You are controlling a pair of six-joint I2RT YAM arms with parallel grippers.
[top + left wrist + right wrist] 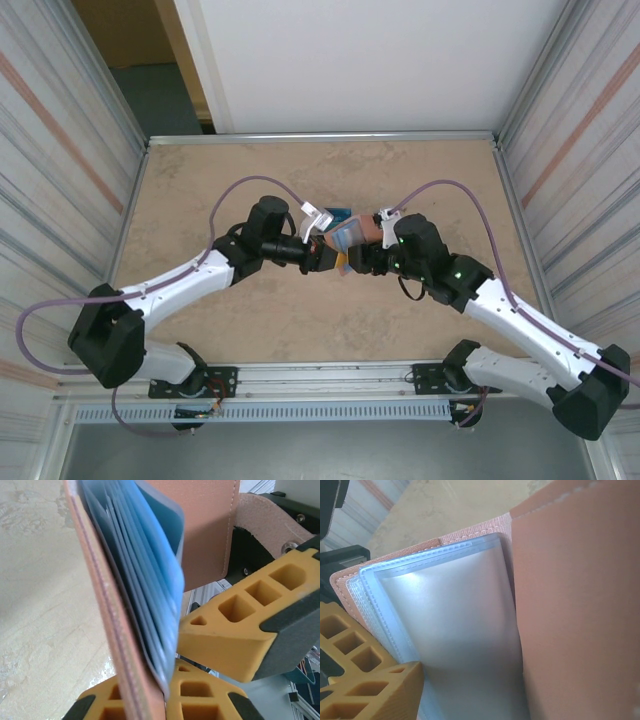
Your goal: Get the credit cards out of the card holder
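Left fingers (200,702) clamp card holder (207,530) cover edge; right fingers (365,680): grip unclear, one hidden behind flap.

— Where's the small tan-brown leather bifold card holder (352,234)?
— Up off the table (250,320), over its middle, opened wide with its covers (210,530) splayed (pale stitching along the edges).
— And inside?
— Pale blue-grey clear sleeves (455,630), fanned apart. A brighter blue sheet among them may be one of the thin plastic credit cards (162,550); it's too close to tell.
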